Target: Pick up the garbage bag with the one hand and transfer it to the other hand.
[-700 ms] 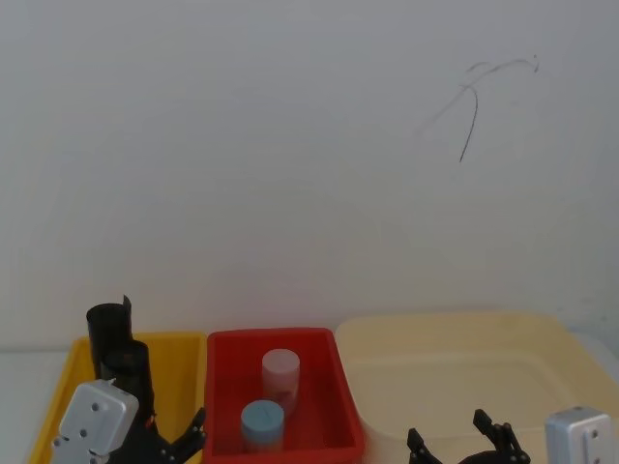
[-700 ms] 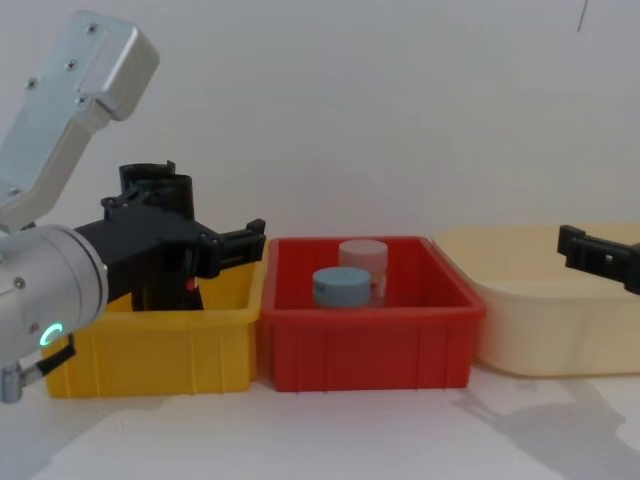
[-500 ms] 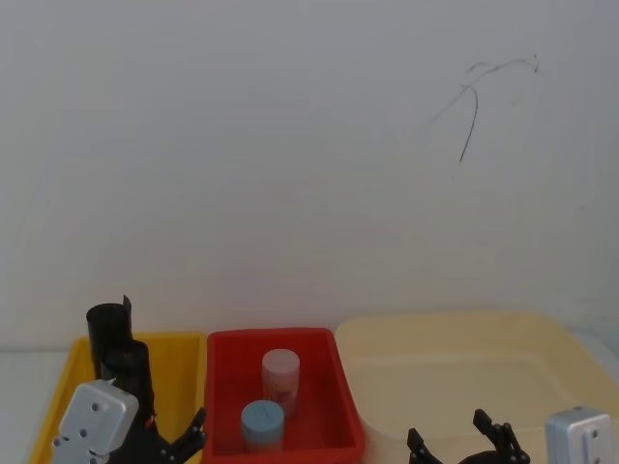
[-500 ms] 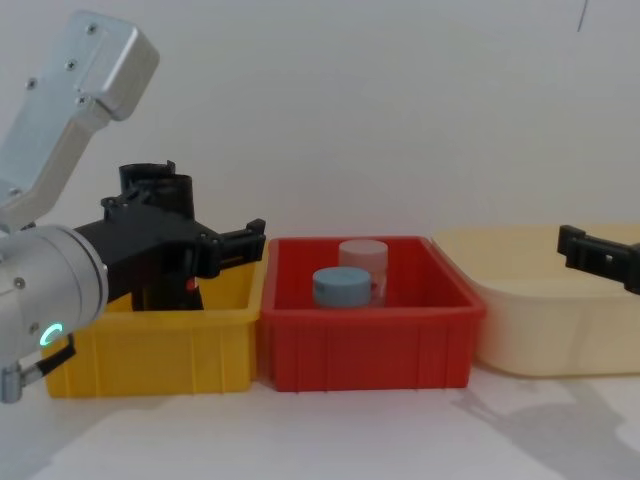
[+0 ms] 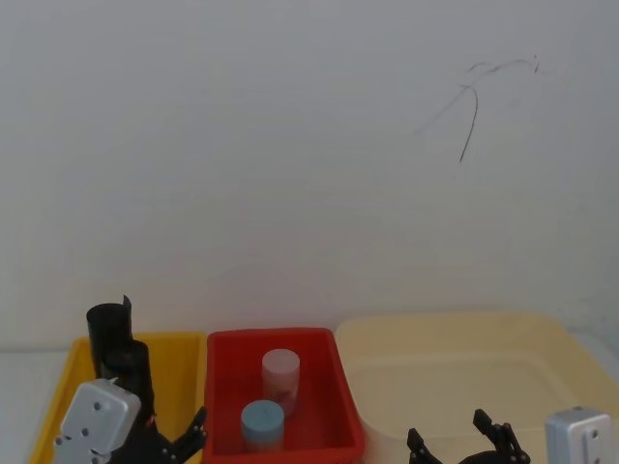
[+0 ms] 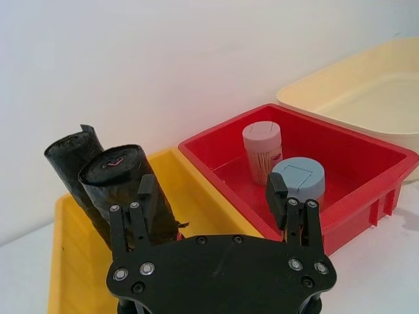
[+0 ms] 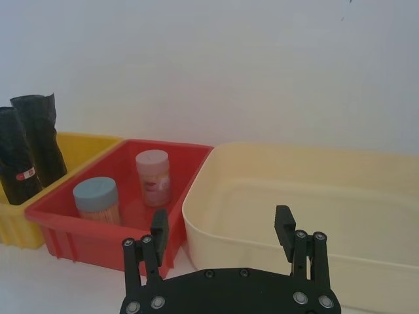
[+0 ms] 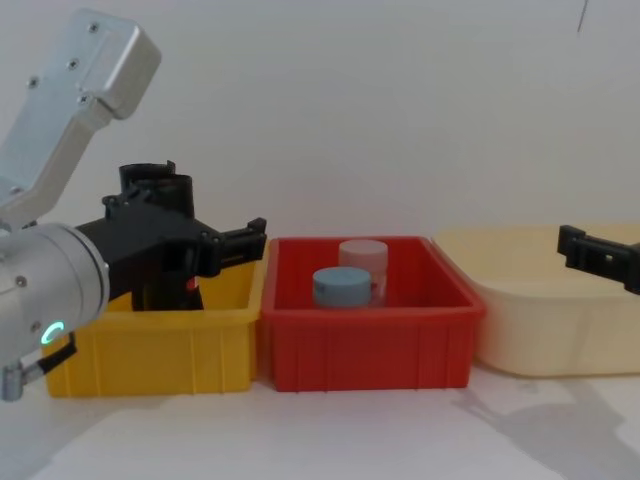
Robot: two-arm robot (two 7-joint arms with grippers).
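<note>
**Black forked left gripper (image 6: 211, 194) on its silver, green-ringed arm, fingers spread and empty, at the yellow plastic bin (image 6: 65, 261)**

Nearest are the two grippers. The slim black right gripper (image 7: 221, 227) is also spread and empty, over the near edge of the cream plastic tub (image 7: 340, 196). The left is much nearer the target. The garbage bag (image 6: 121, 186), a glossy black plastic roll with a red-and-white sticker, stands roughly upright towards the yellow bin's far wall. It is just ahead of one left finger, not in the gap, so my guess is a small sideways shift comes before closing. Behind it, touching or nearly so, stands a taller plain black roll (image 6: 69, 154).

- **Count:** two rolls, three bins, and two jars in the red plastic bin (image 6: 366, 190), one pink-capped jar (image 6: 262, 150) and one blue-lidded jar (image 6: 298, 180).
</note>
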